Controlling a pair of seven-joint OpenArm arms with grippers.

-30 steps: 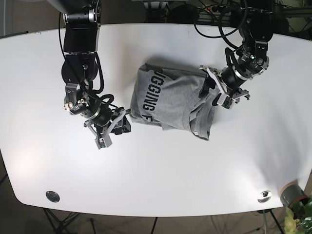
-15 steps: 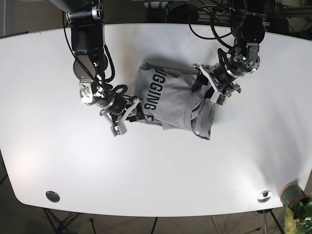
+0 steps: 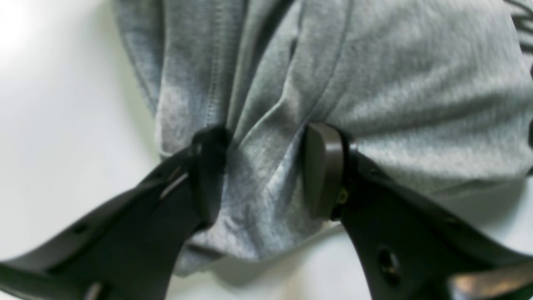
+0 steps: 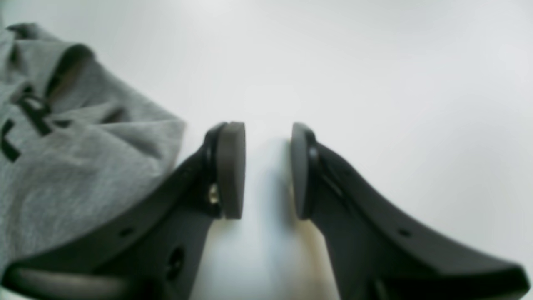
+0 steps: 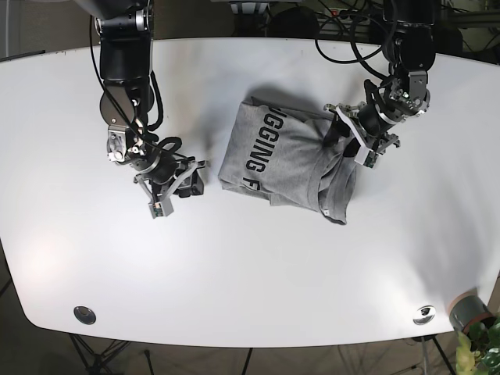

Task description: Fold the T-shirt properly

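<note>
Black arms looped with black cables — each tool (image 4: 262, 171) has curved black fingers, flat dark pads.

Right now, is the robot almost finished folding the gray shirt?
Not quite. The gray T-shirt is already doubled into a compact bundle on the white table, so some folding looks done. The left claw has its fingers around a bunch of fabric at the shirt's edge. The right claw is open over bare table, holding nothing. The bundle is still lumpy and crooked, so tidying and flattening remain.
</note>
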